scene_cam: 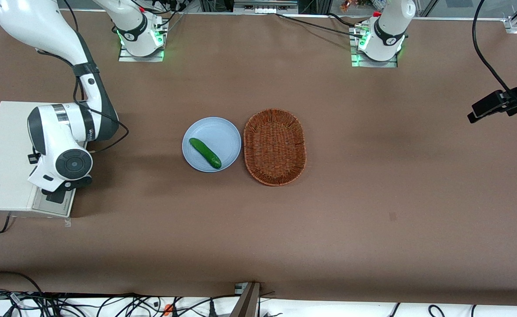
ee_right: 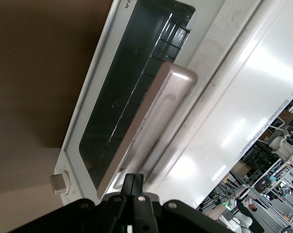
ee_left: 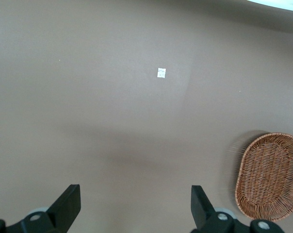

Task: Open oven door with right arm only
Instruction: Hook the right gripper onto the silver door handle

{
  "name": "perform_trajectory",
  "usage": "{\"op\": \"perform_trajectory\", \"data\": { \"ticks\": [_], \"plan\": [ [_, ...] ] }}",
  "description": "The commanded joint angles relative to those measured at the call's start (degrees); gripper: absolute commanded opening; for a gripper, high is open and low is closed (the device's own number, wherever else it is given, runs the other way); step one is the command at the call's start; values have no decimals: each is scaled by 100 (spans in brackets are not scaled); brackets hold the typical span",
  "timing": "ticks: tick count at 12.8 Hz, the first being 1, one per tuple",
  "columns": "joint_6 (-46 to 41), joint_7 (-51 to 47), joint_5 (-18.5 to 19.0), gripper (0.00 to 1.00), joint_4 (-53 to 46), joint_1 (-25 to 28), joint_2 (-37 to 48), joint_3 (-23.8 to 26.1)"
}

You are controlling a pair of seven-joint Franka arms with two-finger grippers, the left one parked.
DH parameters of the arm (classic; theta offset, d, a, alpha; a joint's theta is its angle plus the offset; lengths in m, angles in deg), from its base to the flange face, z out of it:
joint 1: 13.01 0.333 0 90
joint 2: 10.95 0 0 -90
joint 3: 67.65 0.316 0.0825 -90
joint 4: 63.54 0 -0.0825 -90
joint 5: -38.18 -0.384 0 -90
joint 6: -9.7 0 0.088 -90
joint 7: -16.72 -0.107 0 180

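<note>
The brown desk (scene_cam: 372, 211) carries the boxy white oven (scene_cam: 3, 176) at the working arm's end, its door (ee_right: 132, 111) shut. The right arm (scene_cam: 64, 136) bends down over it, the black tool (ee_right: 132, 194) just at the long brushed-metal handle (ee_right: 156, 121); its fingers are pinched shut. It looks like the reach-and-grasp step; next comes gripping the bar and pulling it outward and down. Dark glass, smooth painted casing, one round knob (ee_right: 60, 182).

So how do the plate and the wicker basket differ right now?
The plate is round, smooth and pale blue; the wicker basket is oval, woven, brown and larger. The plate holds a cucumber; the basket holds nothing. They sit side by side mid-table, away from the gripper at the oven.
</note>
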Motion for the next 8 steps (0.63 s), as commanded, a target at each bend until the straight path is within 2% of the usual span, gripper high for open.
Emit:
{"op": "perform_trajectory", "data": {
  "ticks": [1,8],
  "plan": [
    [36,42,83,0,-62,-27,-79,36],
    [45,-124,-216,0,-80,52,-140,63]
  ]
}}
